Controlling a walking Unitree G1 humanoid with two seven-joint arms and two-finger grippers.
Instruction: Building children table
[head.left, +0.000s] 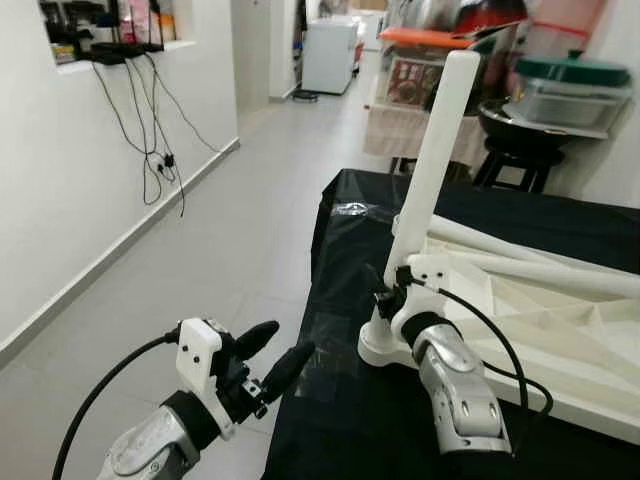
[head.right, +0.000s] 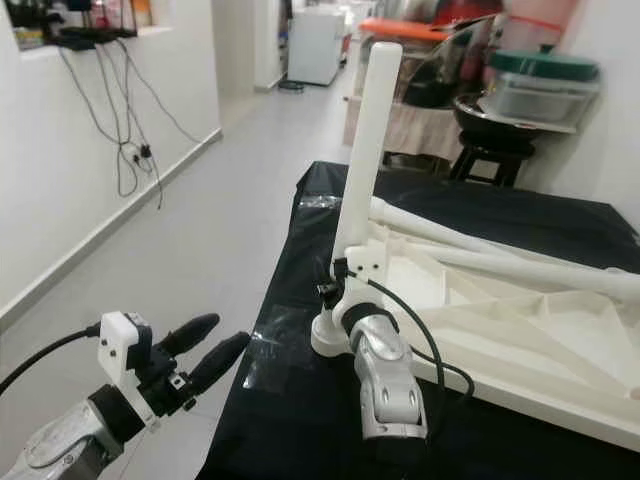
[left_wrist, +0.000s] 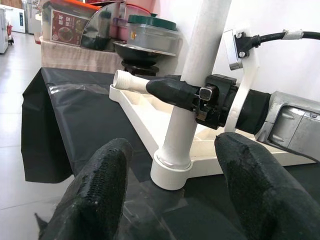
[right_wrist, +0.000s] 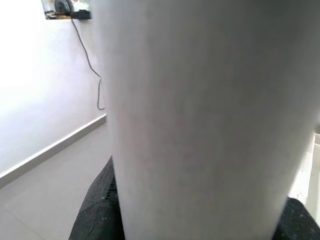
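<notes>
My right hand (head.left: 388, 292) is clenched around the white table leg (head.left: 430, 170), low down, just above the round socket (head.left: 383, 345) where the leg meets the tabletop. The leg stands almost upright, leaning slightly, and my black fingers (left_wrist: 170, 92) wrap it from both sides; in the right wrist view the leg's pale shaft (right_wrist: 200, 120) sits right against the camera.

The white tabletop (head.left: 540, 320) lies upside down on the bench (head.left: 340, 420), which is covered with a black sheet. The upright leg rises from the tabletop corner nearest the bench's left edge. Two more white legs (head.right: 500, 260) lie flat across the ribbed underside, behind the upright leg.

My left hand (head.left: 268, 368) hangs released, fingers spread with nothing between them, just off the left edge of the bench over the tiled floor (head.left: 200, 260), near the upright leg but apart from it. Its fingertips (left_wrist: 97, 195) point toward the socket.

Beyond the bench, behind the leg, a black stool (head.left: 520, 150) carries lidded containers (head.left: 570, 90). Left of the bench, cables (head.left: 150, 130) hang down the white wall.
</notes>
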